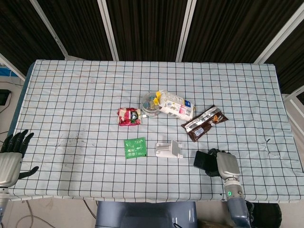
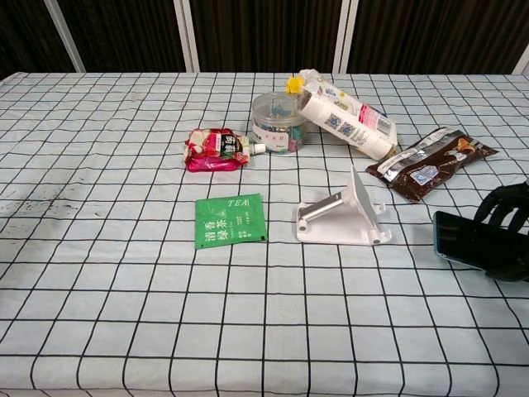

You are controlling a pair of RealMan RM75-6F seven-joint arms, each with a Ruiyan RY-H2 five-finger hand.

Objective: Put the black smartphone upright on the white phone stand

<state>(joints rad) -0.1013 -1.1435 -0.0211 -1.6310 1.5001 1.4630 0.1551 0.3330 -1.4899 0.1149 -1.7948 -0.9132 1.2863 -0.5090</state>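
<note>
Now the phone is gripped, short of the stand.

Far left, at the near left corner of the surface (image 1: 71, 85), the left hand (image 1: 12, 152) idles with fingers spread, holding nothing. Near the front edge sits the white phone stand (image 2: 343, 217), backrest up. Just right of it the right hand (image 1: 223, 164) holds the black smartphone (image 2: 467, 246) in curled fingers, long axis roughly level, pointing leftward at the stand; it likely needs tipping upright.
</note>
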